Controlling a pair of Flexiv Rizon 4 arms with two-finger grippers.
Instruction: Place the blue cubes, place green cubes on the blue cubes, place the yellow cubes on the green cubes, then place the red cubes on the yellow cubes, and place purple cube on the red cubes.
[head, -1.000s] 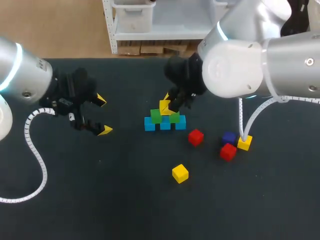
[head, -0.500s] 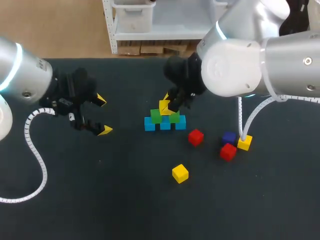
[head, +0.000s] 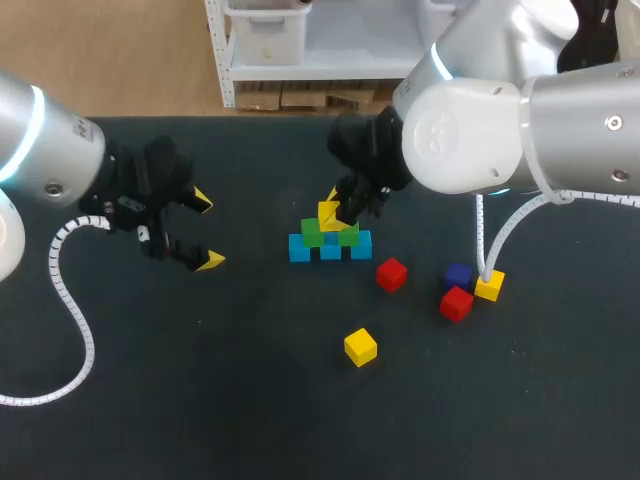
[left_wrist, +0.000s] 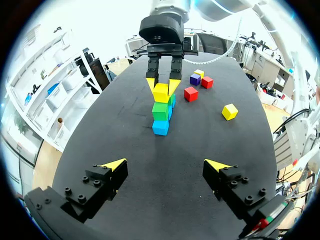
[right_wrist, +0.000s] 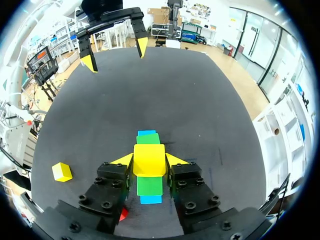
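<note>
Three blue cubes (head: 330, 248) lie in a row mid-table, with two green cubes (head: 312, 232) on top of them. My right gripper (head: 335, 210) is shut on a yellow cube (head: 329, 214), holding it over the gap between the greens; whether it rests on them I cannot tell. The right wrist view shows this yellow cube (right_wrist: 149, 160) between both yellow tips, with green (right_wrist: 149, 186) and blue (right_wrist: 150, 199) under it. My left gripper (head: 206, 231) hangs open and empty, left of the stack. In its own view, the left gripper (left_wrist: 165, 164) faces the stack (left_wrist: 160, 110) and the right gripper (left_wrist: 161, 85).
To the right of the stack lie loose cubes: a red one (head: 391, 274), then a purple one (head: 458, 274), a second red (head: 456, 303) and a yellow (head: 489, 286) close together. Another yellow cube (head: 360, 346) lies nearer the front. My left arm's white cable (head: 70, 300) trails over the table's left.
</note>
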